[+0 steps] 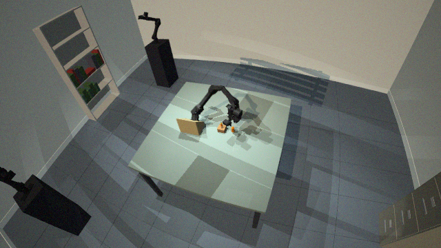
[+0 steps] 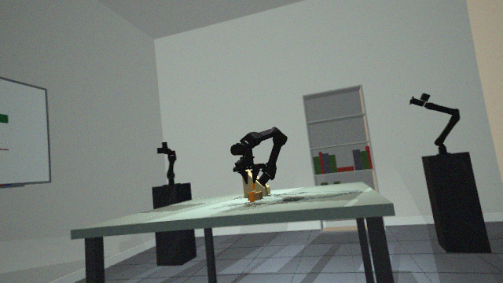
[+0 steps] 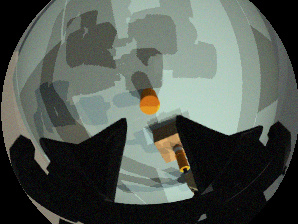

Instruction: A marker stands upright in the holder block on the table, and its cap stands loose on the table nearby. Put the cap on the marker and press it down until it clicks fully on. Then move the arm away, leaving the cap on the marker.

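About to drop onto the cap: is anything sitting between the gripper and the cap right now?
Nothing visible does. In the wrist view the orange cap stands alone ahead of the open gripper. The holder block with the marker lies off to one side near one finger, not on that line.
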`<action>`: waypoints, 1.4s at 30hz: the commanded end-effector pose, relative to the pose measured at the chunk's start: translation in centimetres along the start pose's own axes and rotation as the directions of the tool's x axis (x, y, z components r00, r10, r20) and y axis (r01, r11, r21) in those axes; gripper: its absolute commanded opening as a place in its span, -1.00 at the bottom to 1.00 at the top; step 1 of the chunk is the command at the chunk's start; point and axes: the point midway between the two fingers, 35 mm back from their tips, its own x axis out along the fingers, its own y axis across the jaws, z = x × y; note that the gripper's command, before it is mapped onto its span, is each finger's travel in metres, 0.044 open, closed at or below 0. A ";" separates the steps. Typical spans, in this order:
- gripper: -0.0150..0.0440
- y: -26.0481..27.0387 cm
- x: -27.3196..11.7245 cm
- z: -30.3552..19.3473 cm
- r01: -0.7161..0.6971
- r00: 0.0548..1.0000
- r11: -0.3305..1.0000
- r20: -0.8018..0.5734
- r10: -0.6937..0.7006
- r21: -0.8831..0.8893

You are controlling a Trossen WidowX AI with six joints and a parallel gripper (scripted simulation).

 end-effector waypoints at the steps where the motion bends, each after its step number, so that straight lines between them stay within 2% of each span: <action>1: 0.31 0.1 1.3 -0.2 -0.005 1.000 1.000 -0.009 0.005 0.005; 42: 0.31 0.1 7.5 0.0 -0.007 1.000 1.000 -0.010 0.007 0.004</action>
